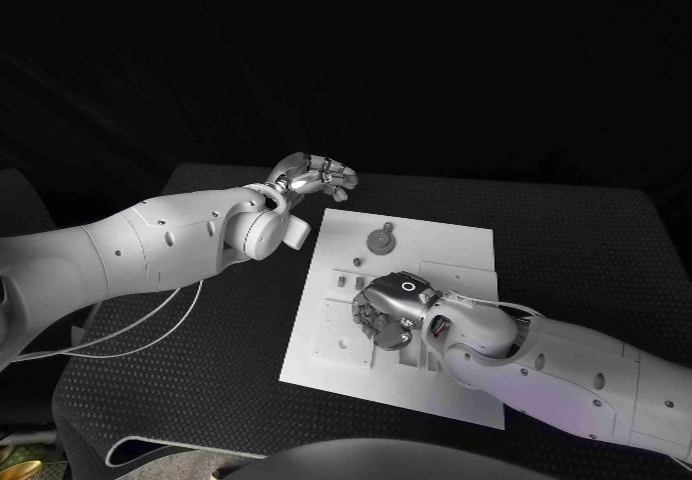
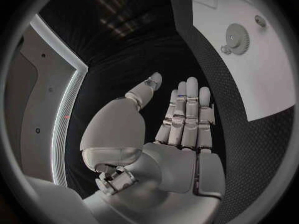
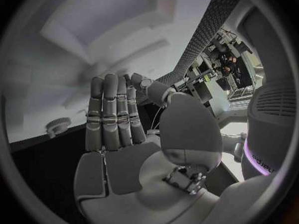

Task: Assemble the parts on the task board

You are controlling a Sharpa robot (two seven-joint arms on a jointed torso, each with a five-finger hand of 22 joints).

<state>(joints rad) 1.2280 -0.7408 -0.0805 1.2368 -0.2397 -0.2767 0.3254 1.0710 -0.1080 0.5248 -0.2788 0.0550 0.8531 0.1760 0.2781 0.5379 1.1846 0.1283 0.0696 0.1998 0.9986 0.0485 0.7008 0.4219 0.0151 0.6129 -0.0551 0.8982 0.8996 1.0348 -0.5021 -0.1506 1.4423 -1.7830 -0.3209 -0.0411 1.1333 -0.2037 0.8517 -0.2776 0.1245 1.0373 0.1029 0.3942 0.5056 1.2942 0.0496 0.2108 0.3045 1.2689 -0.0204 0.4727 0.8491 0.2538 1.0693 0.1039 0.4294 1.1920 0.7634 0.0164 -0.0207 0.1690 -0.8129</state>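
The white task board [image 1: 433, 250] lies in the middle of the black table. A round grey gear [image 1: 381, 240] sits near its far edge, with small pieces [image 1: 343, 281] set along its left side. My right hand [image 1: 392, 305] hangs over the board's middle, fingers pointing down at it. In the right wrist view its fingers [image 3: 112, 109] are curled and side by side, the thumb stands close beside them, and I see no piece in the palm. My left hand [image 1: 315, 175] hovers past the board's far left corner, with its fingers [image 2: 187, 114] straight and nothing in it. The gear [image 2: 236, 37] lies off to its side.
The black table [image 1: 188, 370] stretches wide to the left of the board and has a strip free on the right [image 1: 577, 260]. A thin white cable [image 1: 137, 325] hangs from my left arm over the table's left part.
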